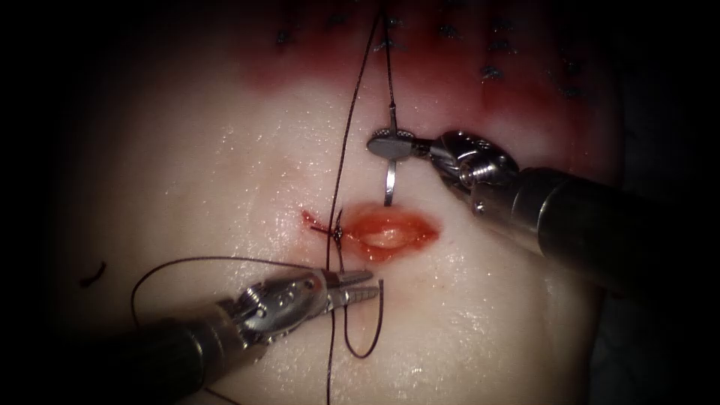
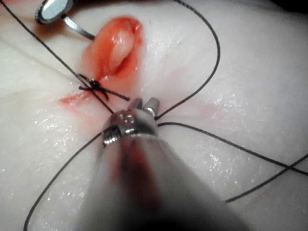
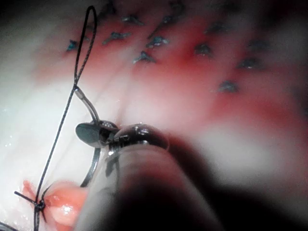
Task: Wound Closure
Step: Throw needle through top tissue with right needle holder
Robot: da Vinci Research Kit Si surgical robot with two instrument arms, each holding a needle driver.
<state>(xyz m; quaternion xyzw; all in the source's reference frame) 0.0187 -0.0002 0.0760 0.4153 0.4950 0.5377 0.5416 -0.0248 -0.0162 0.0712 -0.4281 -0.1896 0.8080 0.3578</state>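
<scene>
The cut (image 1: pixel 384 234) lies open across the middle of the tissue (image 1: pixel 225 187), with a knotted stitch (image 1: pixel 337 234) at its left end. My right tool (image 1: pixel 390 142) is shut on the curved needle (image 1: pixel 389 184) near its tail. The needle points down, and its tip rests at the cut's far edge; I cannot tell if it has entered. Thread (image 1: pixel 351 105) runs up from the tail and loops back down to the knot. My left tool (image 1: pixel 367 286) sits just below the cut with its jaws slightly apart and nothing between the tips (image 2: pixel 145 102). Thread passes under it.
Red fluid (image 1: pixel 450 90) stains the far tissue among several dark marks (image 1: pixel 491 73). Slack thread loops (image 1: pixel 367 337) lie below the cut beside the left tool. A short cut piece of thread (image 1: pixel 94 274) lies at the far left.
</scene>
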